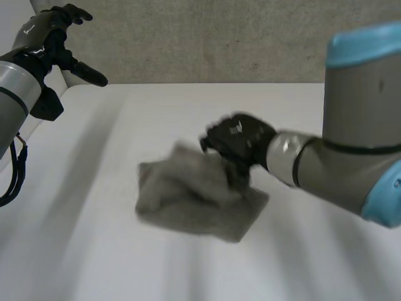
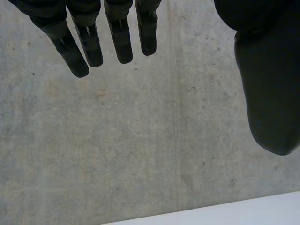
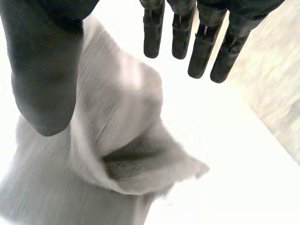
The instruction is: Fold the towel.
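A grey towel (image 1: pixel 194 199) lies crumpled and partly folded on the white table (image 1: pixel 301 263) near its middle. My right hand (image 1: pixel 237 143) hovers over the towel's far right part, and in its wrist view the fingers (image 3: pixel 201 44) are straight and spread apart from the thumb (image 3: pixel 42 70), holding nothing. Below that palm the towel (image 3: pixel 122 154) shows a loose raised fold. My left hand (image 1: pixel 53 31) is raised high at the far left, away from the towel, with straight fingers (image 2: pixel 89 42) and thumb (image 2: pixel 269 89) open against the wall.
A grey concrete wall (image 1: pixel 207 37) runs along the table's far edge. Bare white table surface surrounds the towel on all sides.
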